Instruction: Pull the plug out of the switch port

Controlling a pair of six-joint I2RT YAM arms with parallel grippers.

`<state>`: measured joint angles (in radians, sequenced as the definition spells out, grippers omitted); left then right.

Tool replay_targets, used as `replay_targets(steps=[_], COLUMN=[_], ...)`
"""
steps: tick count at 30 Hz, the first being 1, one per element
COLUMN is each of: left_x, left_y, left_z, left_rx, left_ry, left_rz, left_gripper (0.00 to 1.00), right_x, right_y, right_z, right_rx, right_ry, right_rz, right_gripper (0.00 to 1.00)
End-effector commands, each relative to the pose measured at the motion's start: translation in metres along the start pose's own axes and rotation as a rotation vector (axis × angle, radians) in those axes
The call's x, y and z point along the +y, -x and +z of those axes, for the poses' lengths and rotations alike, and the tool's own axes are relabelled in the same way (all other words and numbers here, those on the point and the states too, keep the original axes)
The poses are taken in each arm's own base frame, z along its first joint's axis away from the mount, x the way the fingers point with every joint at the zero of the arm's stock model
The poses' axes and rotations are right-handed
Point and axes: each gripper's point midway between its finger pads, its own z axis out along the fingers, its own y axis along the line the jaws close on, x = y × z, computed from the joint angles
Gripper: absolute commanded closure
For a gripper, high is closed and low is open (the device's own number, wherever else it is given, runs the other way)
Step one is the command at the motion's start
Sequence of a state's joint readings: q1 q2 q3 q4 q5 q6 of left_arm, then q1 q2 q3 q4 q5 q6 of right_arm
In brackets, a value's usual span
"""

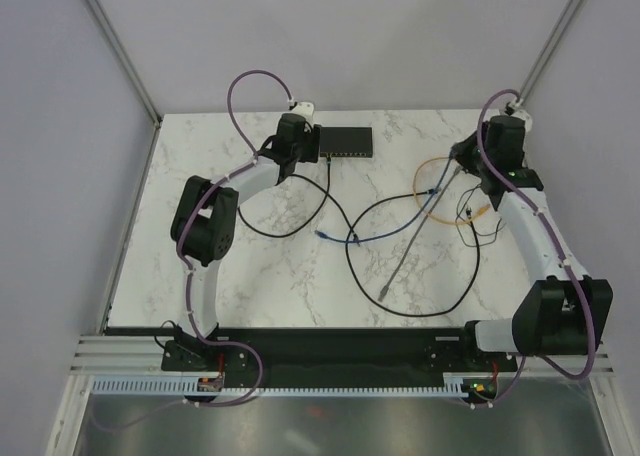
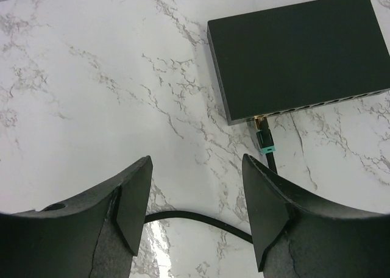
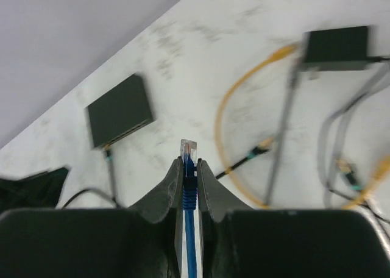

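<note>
Right hand (image 3: pixel 189 164) clamps blue plug (image 3: pixel 189 149); left hand (image 2: pixel 196 163) spread near switch (image 2: pixel 298 46)

Switch (image 1: pixel 345 141) & plug (image 3: pixel 189 149): apart.
Flat black rect. box, lying flat far centre-left, socket row on near long side. Clear plug on blue cable, out of any port, tip fwd, pinched btwn right gripper (image 3: pixel 189 163) fingers.
</note>
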<state>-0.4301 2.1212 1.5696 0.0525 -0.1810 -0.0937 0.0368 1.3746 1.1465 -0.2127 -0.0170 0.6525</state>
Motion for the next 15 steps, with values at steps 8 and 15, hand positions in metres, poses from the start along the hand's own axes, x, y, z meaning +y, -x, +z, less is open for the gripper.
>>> replay_targets(steps=[8,15], left_x=[-0.006,-0.009], left_y=[0.033,0.035], left_z=[-0.01,-0.005], left_rx=[-0.094,-0.089], left_ry=[-0.032,-0.091], left_rz=[-0.06,-0.06], left_gripper=[0.31,0.31], right_x=[-0.152,-0.192], right_y=[0.084,0.038], right_z=[-0.038,0.025], right_rx=[-0.177,-0.053], right_ry=[-0.639,-0.683], right_rz=[-0.103,-0.069], right_gripper=[1.0,0.98])
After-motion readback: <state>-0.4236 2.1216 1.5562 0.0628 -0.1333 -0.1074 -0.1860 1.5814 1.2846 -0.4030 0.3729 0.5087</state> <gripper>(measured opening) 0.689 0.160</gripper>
